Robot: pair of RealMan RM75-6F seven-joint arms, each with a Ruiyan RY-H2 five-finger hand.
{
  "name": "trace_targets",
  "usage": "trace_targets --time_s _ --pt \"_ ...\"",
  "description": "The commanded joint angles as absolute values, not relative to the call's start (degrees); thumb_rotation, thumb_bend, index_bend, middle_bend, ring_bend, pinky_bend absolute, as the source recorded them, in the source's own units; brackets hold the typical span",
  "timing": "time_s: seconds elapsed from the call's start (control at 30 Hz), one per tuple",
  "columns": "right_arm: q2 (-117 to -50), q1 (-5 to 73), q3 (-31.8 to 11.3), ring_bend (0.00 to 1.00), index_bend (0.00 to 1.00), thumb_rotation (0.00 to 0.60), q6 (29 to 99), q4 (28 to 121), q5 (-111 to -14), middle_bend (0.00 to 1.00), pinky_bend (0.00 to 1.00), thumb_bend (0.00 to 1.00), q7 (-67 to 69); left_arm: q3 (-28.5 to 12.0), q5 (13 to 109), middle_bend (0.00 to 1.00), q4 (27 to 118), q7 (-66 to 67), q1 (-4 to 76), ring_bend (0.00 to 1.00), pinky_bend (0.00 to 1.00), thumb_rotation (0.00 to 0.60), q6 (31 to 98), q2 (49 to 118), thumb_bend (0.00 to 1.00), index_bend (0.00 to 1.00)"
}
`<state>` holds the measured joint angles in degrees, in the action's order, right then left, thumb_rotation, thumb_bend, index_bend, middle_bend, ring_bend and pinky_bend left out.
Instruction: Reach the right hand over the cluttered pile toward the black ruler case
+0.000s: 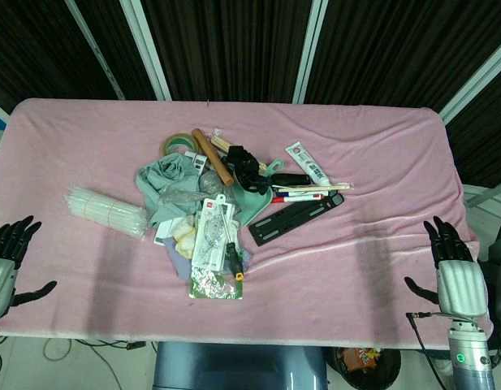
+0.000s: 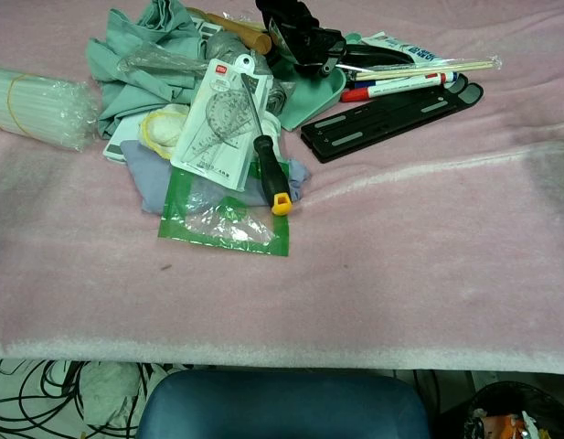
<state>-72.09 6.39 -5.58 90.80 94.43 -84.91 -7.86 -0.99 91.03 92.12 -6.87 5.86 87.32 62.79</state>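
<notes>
From the head view, the right hand [image 1: 455, 272] is hovering at the table's near right edge, fingers spread apart and holding nothing. The left hand [image 1: 8, 258] is sitting at the near left edge, likewise spread and empty. The black ruler case [image 1: 295, 218] is lying on the pink cloth [image 1: 380, 162] along the right flank of the pile [image 1: 209, 203], slanting from its near-left end up to its far-right end. Pens [image 1: 303, 195] and a thin stick are lying just beyond its far end, and a white tube [image 1: 305, 162] is resting further back. Bare cloth is lying between the right hand and the case, so the cleanest path is probably a diagonal move forward and inward, keeping the palm raised above the cloth and the fingers spread until the hand is over the case's near long edge.

From the chest view, neither hand is showing. The case [image 2: 391, 116] is lying flat with its long near edge free of clutter, while the pens [image 2: 400, 87] are touching or nearly touching its far side. A screwdriver [image 2: 271, 172] and a packaged protractor set [image 2: 222, 123] are sitting well to its left. Coming in from the open near-right side should be avoiding dragging the pens.
</notes>
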Motion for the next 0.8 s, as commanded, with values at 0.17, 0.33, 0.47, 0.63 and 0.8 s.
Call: trace_targets --time_s 0.17,0.33,0.47,0.63,0.8 --pt "-72.0 6.3 -5.7 0.00 0.00 0.600 90.4 94.9 -85.3 0.00 0.21 0.11 -7.9 -0.9 91.1 0.00 92.1 -7.1 5.7 0.00 0.00 0.600 87.5 62.7 0.00 0.00" --pt "-72.0 7.0 -6.2 0.00 0.00 0.600 89.6 97.2 -85.7 0.00 0.21 0.09 -7.8 -1.0 91.0 0.00 92.1 -7.5 5.6 0.00 0.00 0.600 87.8 62.6 0.00 0.00" --pt "-72.5 9.2 -7.7 0.00 0.00 0.600 86.7 100.4 -84.6 0.00 0.21 0.06 -9.4 -1.1 90.7 0.00 92.0 -7.9 5.7 0.00 0.00 0.600 87.4 62.6 0.00 0.00" --pt "-74.4 15.3 -12.0 0.00 0.00 0.600 79.0 105.3 -79.5 0.00 0.21 0.06 -13.2 -1.1 90.5 0.00 92.2 -7.9 5.9 0.00 0.00 0.600 87.0 62.5 0.00 0.00" --pt "-78.4 23.2 -17.0 0.00 0.00 0.600 71.1 104.9 -72.8 0.00 0.21 0.08 -18.1 -1.1 90.0 0.00 92.5 -8.1 6.0 0.00 0.00 0.600 86.3 62.3 0.00 0.00"
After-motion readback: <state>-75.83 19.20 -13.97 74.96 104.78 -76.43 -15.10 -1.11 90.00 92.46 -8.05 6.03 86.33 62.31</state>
